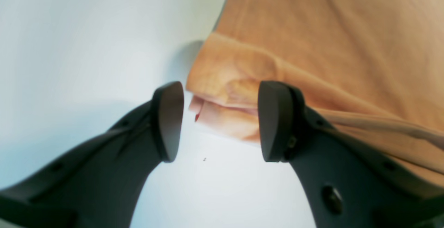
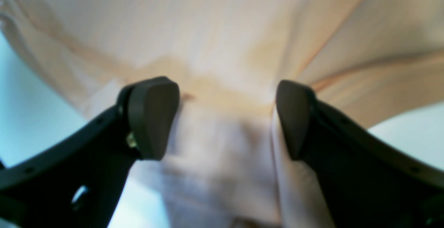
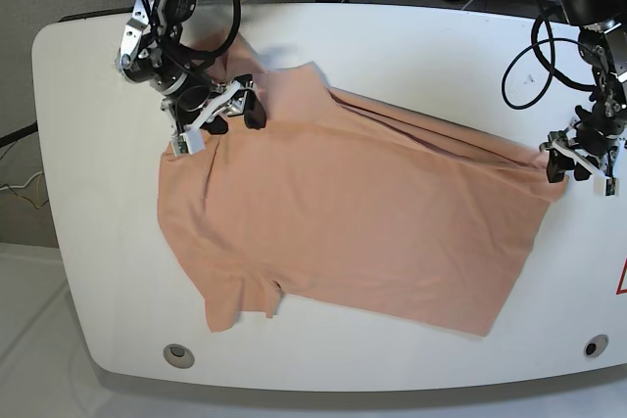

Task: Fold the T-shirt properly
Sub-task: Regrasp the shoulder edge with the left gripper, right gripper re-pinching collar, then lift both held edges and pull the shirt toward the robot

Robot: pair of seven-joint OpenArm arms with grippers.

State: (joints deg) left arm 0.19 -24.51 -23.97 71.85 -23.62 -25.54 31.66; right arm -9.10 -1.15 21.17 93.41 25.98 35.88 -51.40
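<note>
- Up close, the left gripper (image 1: 220,120) is standing with its jaws apart, framing a layered corner of the T-shirt (image 1: 312,47) without pinching it; in the base view that gripper (image 3: 578,165) is sitting at the cloth's right-hand tip.
- Meanwhile the right gripper (image 2: 227,117) is hovering with its jaws wide apart over pale fabric (image 2: 222,47), nothing clamped between them; in the base view it (image 3: 235,105) is sitting at the upper left part of the shirt.
- No label or writing is showing clearly enough to read; a tiny red speck is peeking from the folded corner in the left wrist view.
- Spread on the white table (image 3: 411,46), the T-shirt (image 3: 362,232) is lying mostly flat, its long axis running left to right, one sleeve pointing toward the near left edge.
</note>
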